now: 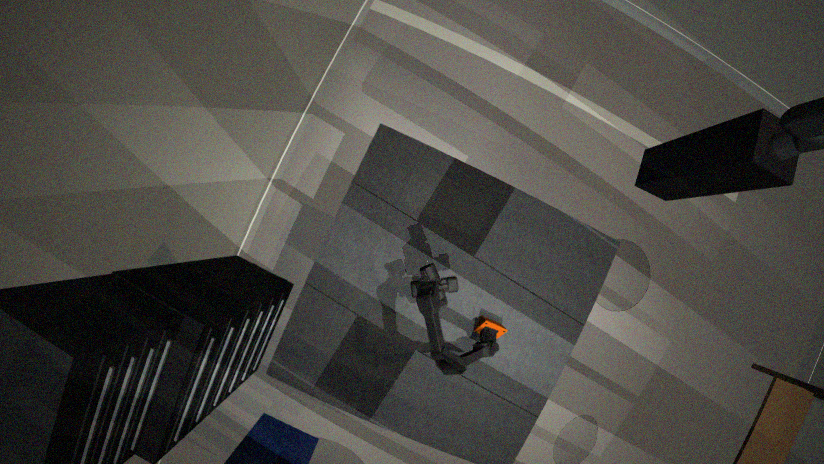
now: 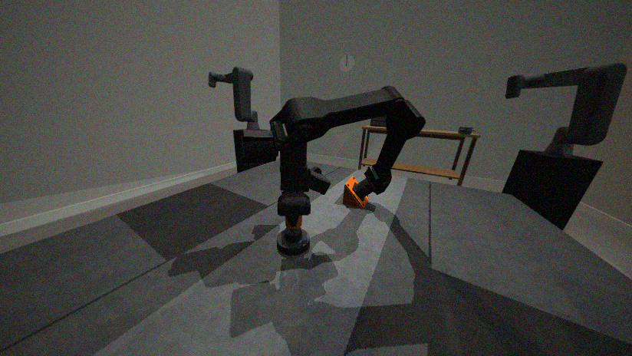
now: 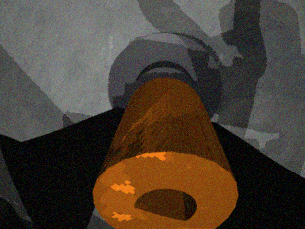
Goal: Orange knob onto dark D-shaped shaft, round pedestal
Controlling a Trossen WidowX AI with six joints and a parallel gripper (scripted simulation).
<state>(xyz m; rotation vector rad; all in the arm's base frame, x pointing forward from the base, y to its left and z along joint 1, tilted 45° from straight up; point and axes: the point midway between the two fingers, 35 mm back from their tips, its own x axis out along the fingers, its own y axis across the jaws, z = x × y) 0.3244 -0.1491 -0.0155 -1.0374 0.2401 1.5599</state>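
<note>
The orange knob (image 2: 293,222) (image 3: 163,120) is upright between the fingers of my gripper (image 2: 294,215) (image 3: 164,123), which is shut on it. In the wrist view its top face shows a D-shaped hole, with the flat side toward the bottom of the view, sloping slightly down to the right. The round dark pedestal (image 2: 292,247) (image 3: 126,68) stands directly below the knob. A short dark length shows between the knob's lower end and the pedestal's wide base, so the knob is not down against the base. The shaft's flat side is hidden, and I cannot tell how far the shaft is inside the knob.
The orange bracket (image 1: 497,327) (image 2: 349,199) at my arm's base stands beyond the pedestal in the exterior view. Patchy shadows cross the grey table top (image 1: 536,247) (image 2: 212,318). A wooden shelf (image 2: 446,132) and two other arms on dark stands are in the background.
</note>
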